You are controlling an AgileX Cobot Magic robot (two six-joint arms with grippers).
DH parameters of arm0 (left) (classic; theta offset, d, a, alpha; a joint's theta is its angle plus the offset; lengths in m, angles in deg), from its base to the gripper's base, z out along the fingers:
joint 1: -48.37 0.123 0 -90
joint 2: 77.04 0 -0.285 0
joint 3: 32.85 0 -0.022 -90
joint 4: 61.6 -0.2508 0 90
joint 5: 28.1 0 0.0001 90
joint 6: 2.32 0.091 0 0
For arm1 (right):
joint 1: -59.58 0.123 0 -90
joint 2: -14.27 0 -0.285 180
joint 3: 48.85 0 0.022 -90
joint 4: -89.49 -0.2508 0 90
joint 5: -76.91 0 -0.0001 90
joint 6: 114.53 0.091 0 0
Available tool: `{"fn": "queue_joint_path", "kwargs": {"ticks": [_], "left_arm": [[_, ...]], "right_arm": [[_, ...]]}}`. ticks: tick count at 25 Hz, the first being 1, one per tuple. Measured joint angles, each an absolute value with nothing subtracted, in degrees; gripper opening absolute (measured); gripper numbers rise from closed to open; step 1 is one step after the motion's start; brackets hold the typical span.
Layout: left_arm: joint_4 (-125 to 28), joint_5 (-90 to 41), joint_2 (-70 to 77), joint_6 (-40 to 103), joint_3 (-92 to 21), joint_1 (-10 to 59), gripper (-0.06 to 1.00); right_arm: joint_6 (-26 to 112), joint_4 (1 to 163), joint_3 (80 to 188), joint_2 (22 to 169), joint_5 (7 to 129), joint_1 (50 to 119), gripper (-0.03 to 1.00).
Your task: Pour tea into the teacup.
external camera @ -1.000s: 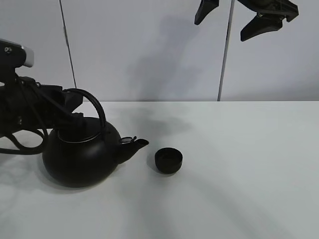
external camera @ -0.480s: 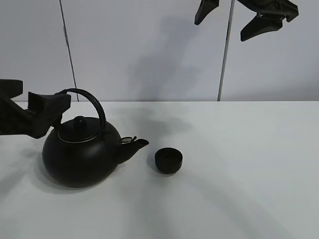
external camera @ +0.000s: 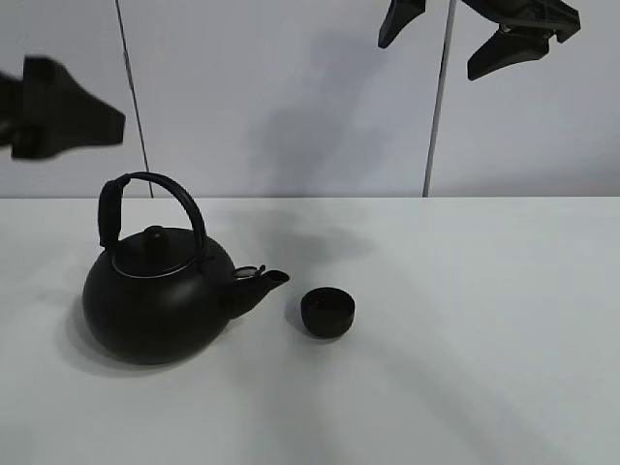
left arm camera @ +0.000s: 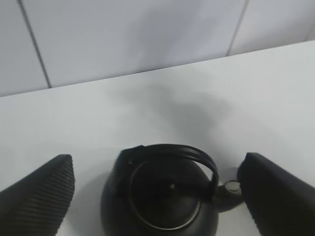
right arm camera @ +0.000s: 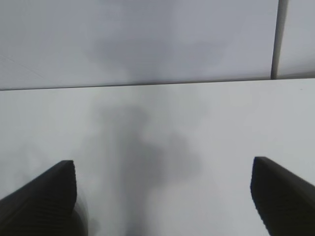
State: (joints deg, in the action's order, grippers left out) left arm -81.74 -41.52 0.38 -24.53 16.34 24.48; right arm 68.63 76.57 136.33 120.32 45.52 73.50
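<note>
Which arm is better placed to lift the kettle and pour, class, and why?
Probably the left. Its open pincer hangs above the kettle, whose handle shows low in its view. The right pincer is open too, but high beyond the teacup.

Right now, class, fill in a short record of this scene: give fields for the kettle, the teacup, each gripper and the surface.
kettle: black kettle, upright on the table, arched handle up, spout towards the cup
teacup: small black teacup, upright, just past the spout, not touching it
left gripper: left gripper raised above the kettle, fingers wide apart, holding nothing
right gripper: right gripper high at the top of the exterior view, open, empty
surface: white table
</note>
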Motion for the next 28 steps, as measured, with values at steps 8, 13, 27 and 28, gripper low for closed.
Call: {"fn": "queue_joint_path", "kwargs": {"ticks": [8,13,27,28], "left_arm": [[-81.6,-2.2,2.4,-30.4,-11.1,15.7,0.65],[-60.8,10.9,10.0,-13.0,-22.1,15.2,0.65],[-47.1,25.8,22.8,-9.3,-37.0,20.9,0.65],[-47.0,25.9,23.2,-9.2,-37.0,21.1,0.65]], "right_arm": [[68.6,76.6,136.3,120.3,45.5,73.5,0.66],[68.6,76.4,136.3,120.3,45.5,73.5,0.66],[68.6,72.4,136.3,120.3,37.2,73.5,0.66],[68.7,71.1,136.3,120.3,33.7,73.5,0.66]]}}
